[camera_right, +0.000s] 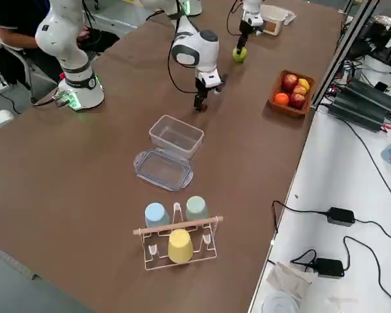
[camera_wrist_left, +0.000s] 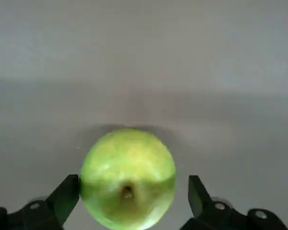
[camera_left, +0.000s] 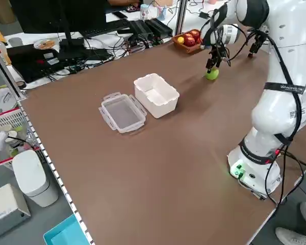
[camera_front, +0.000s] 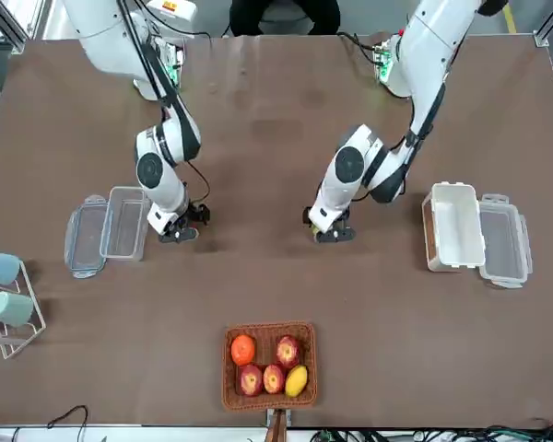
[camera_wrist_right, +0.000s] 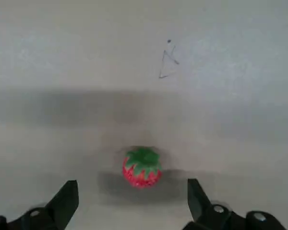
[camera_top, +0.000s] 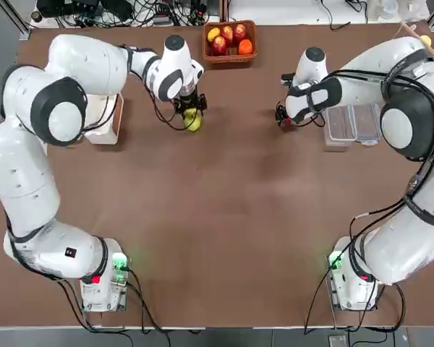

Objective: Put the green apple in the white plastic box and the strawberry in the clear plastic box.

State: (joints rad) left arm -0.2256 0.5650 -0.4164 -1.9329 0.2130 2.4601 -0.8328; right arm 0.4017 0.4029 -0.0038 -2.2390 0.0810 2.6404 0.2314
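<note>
The green apple rests on the brown table, and my left gripper is lowered over it, open, one finger on each side. In the top view the apple lies just below that gripper. The tiny red strawberry sits on the table just ahead of my right gripper, which is open and holds nothing. The white plastic box stands open at the robot's left, its lid folded flat beside it. At the robot's right is the clear plastic box, also open, with its lid alongside.
A wicker basket of red, yellow and orange fruit stands at the far middle edge of the table. A wire rack with pastel cups stands beyond the clear box. Cables and monitors lie past the far edge.
</note>
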